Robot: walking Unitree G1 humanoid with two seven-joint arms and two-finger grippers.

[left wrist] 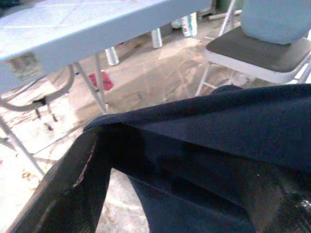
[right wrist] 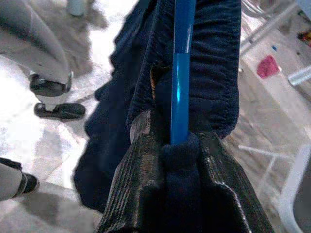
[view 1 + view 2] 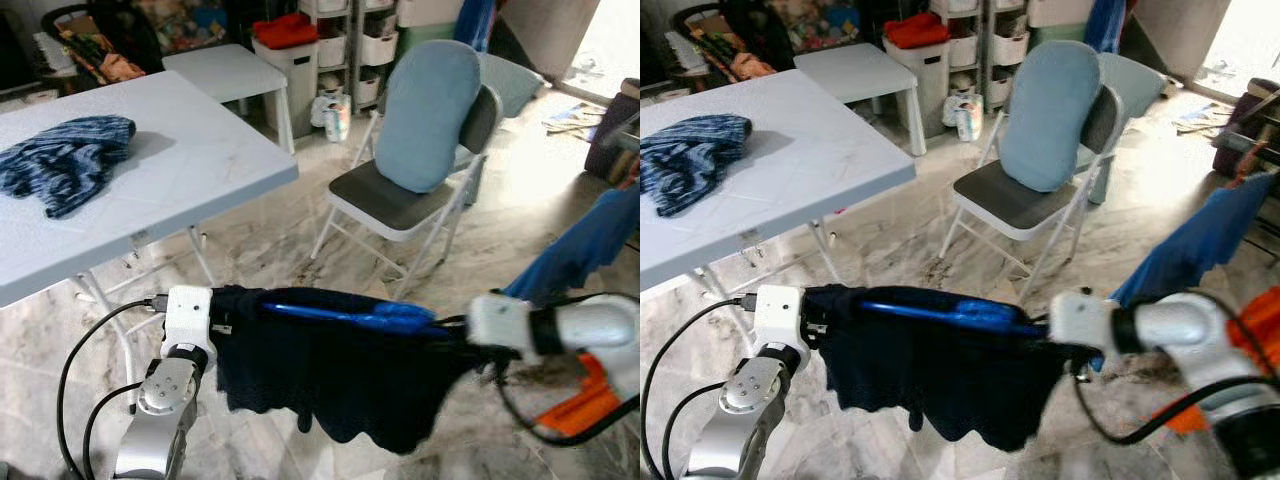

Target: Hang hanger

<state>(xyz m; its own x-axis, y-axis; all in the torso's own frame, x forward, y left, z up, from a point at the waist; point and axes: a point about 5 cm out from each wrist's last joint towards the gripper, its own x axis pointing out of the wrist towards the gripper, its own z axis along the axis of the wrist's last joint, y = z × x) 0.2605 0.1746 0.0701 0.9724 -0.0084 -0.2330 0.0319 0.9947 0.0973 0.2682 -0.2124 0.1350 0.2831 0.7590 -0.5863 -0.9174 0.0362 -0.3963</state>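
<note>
A blue hanger (image 3: 350,315) carries a dark navy garment (image 3: 330,385), held level in front of me above the marble floor. My right gripper (image 2: 177,141) is shut on the hanger's bar and the cloth bunched round it, at the garment's right end (image 3: 1040,330). My left gripper (image 3: 225,315) is at the garment's left end. In the left wrist view its fingers (image 1: 73,184) stand wide apart with the navy cloth (image 1: 218,141) draped across them, hiding the tips. The hanger's hook is hidden.
A white folding table (image 3: 200,160) with a blue striped cloth (image 3: 65,160) stands to my left. A folding chair (image 3: 400,205) with a blue cushion (image 3: 430,115) is ahead. Blue fabric (image 3: 590,245) hangs at the right, above something orange (image 3: 585,405).
</note>
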